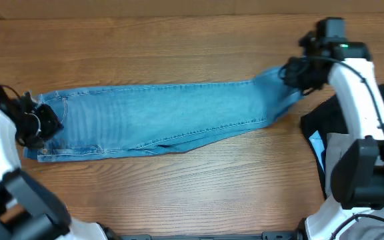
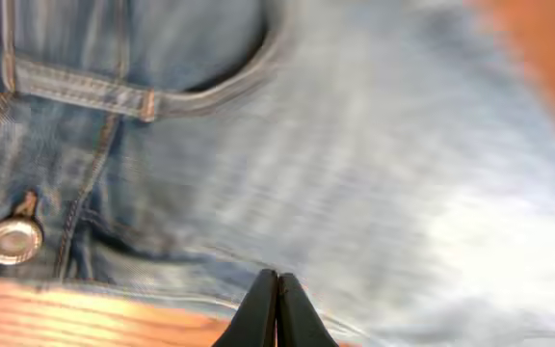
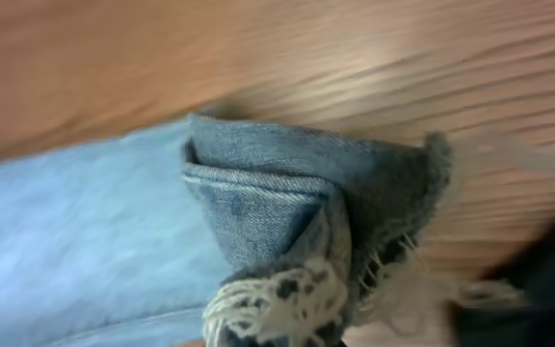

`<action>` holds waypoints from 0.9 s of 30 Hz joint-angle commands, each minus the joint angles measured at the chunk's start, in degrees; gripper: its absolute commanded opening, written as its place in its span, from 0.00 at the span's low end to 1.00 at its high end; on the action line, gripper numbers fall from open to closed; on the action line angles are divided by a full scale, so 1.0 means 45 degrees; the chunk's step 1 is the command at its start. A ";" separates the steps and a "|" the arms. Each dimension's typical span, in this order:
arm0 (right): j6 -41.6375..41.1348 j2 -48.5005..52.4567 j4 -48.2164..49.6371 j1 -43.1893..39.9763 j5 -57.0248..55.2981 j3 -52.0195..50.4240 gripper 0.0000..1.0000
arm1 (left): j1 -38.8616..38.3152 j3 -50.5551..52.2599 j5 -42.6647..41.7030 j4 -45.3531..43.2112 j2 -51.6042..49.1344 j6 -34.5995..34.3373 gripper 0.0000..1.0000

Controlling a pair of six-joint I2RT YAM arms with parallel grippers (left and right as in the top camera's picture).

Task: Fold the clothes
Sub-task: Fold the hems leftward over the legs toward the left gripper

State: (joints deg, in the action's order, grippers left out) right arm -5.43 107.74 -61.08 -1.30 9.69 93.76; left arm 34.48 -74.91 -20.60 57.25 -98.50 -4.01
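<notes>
The jeans (image 1: pixel 165 120) lie stretched flat across the middle of the wooden counter (image 1: pixel 179 193). Their long axis runs left to right, with the legs stacked one on the other into a single band. The waist points left, and the ankle end points right and angles slightly toward the far edge.

At the waist end, the left fingers (image 2: pixel 266 313) are pressed tightly together, their tips meeting at the near edge of the denim. From the left wrist view the metal button (image 2: pixel 13 239) sits just beside that edge. The curved pocket opening (image 2: pixel 210 92) lies farther up the cloth. This view is smeared on its right side, so it may be that a thin layer of cloth is caught between the tips; I cannot tell.

At the other end, the right fingers (image 1: pixel 289 71) are clenched on the ankle hem. The right wrist view shows the frayed hem (image 3: pixel 287 299) bunched up close to the camera, with white threads hanging loose. The denim cuff (image 3: pixel 287 193) is doubled over on itself above the wood.

A black garment (image 1: pixel 312 123) lies in a heap at the right edge of the counter, under the right arm and apart from the jeans. A grey garment (image 1: pixel 337 143) lies on top of it.
</notes>
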 commanded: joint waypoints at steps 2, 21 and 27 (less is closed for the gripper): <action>-0.1263 -0.0413 -0.0180 0.2637 0.0340 0.0223 0.04 | -0.0029 -0.1112 -0.2079 0.1078 0.2769 0.0865 0.04; -0.5469 0.2035 0.3565 0.7601 0.0602 0.0039 0.04 | -0.0029 -0.1224 -0.2448 0.2652 0.5668 0.0860 0.04; -0.6203 0.2011 0.5226 0.8034 0.3021 0.0044 0.04 | -0.0029 -0.1224 -0.2443 0.2652 0.5668 0.0860 0.04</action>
State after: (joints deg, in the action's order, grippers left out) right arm -30.79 117.51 -39.35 33.19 18.37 93.47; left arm 34.48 -79.46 -30.30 69.12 -73.60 -1.26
